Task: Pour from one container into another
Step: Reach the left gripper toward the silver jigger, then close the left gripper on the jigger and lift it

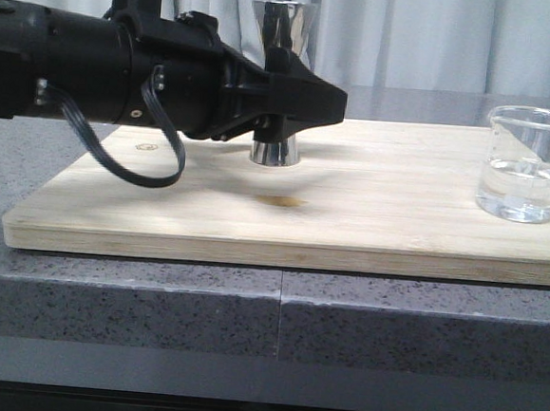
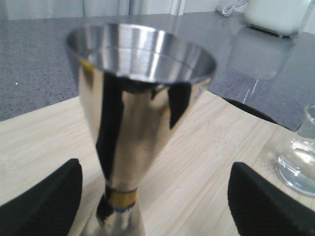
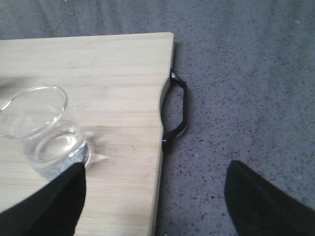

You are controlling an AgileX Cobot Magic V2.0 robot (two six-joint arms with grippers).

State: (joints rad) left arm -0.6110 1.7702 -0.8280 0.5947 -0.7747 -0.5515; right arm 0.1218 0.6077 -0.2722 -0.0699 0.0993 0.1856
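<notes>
The steel jigger (image 1: 283,30) stands upright on the wooden board (image 1: 369,222), left of centre. My left gripper (image 1: 304,105) reaches in from the left at its waist. In the left wrist view the jigger (image 2: 138,113) with its gold ring rises between the two black fingers (image 2: 47,201), nearer one of them; the left gripper (image 2: 155,169) is open and touches nothing. The clear glass beaker (image 1: 529,165) holds some clear liquid at the board's right end. In the right wrist view the beaker (image 3: 43,132) sits just beyond one finger (image 3: 47,206) of my open right gripper (image 3: 155,172).
A small brown stain (image 1: 280,202) marks the board in front of the jigger. The board has a black handle (image 3: 177,110) on its right end, over the speckled grey counter (image 3: 246,88). A white appliance (image 2: 278,14) stands at the back.
</notes>
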